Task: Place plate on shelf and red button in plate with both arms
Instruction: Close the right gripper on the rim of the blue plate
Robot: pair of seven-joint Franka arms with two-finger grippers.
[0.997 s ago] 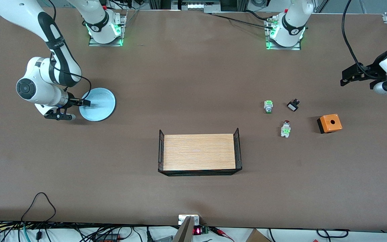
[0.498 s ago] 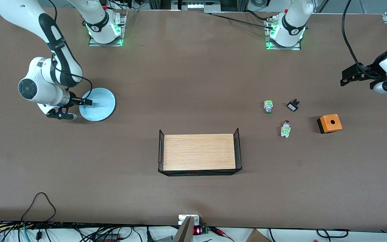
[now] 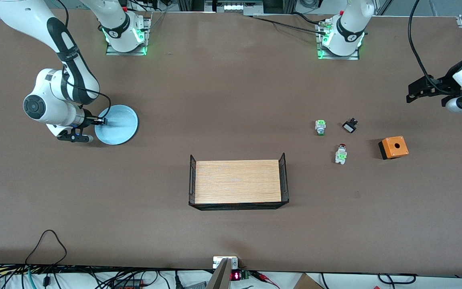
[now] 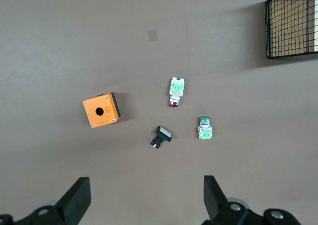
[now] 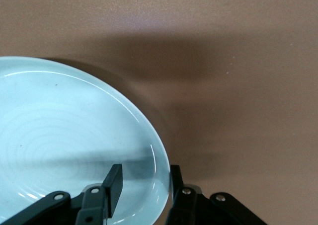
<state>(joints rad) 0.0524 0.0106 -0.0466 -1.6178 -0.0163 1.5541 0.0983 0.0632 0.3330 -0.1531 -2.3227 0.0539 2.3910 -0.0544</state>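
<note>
The pale blue plate point(image 3: 119, 124) lies flat on the table at the right arm's end; it also shows in the right wrist view point(image 5: 64, 135). My right gripper point(image 3: 102, 120) point(image 5: 144, 170) straddles its rim. The outer finger is against the rim and the inner finger is over the plate with a small gap. The red button point(image 3: 341, 153) point(image 4: 175, 92) lies on its side toward the left arm's end. My left gripper point(image 3: 413, 93) point(image 4: 146, 195) is open and empty, up in the air over the table's edge at that end.
A green-capped switch point(image 3: 320, 127) point(image 4: 204, 128), a small black-and-white part point(image 3: 350, 126) point(image 4: 161, 136) and an orange box with a hole point(image 3: 393, 147) point(image 4: 101, 110) lie round the red button. A wire-sided tray with a wooden floor point(image 3: 238, 181) stands mid-table.
My right gripper's fingers have narrowed round the plate's rim. The plate has not moved. The left arm has stayed still.
</note>
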